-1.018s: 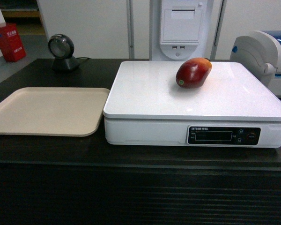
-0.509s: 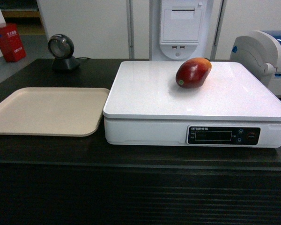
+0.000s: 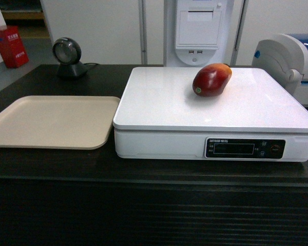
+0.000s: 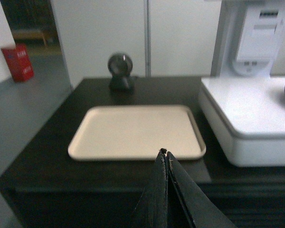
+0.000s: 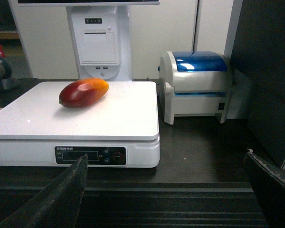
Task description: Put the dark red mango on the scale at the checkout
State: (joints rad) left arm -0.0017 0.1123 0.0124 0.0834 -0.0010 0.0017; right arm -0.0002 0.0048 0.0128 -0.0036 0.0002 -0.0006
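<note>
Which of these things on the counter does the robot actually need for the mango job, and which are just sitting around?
Needed: dark red mango, lying on the scale; checkout counter.

Just there: beige tray, round scanner, blue-lidded printer, receipt terminal, red box.

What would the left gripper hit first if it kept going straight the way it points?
Probably the beige tray: the shut left gripper points at its near edge, with only bare counter between. Its height above the counter is unclear, so it might pass over the rim.
</note>
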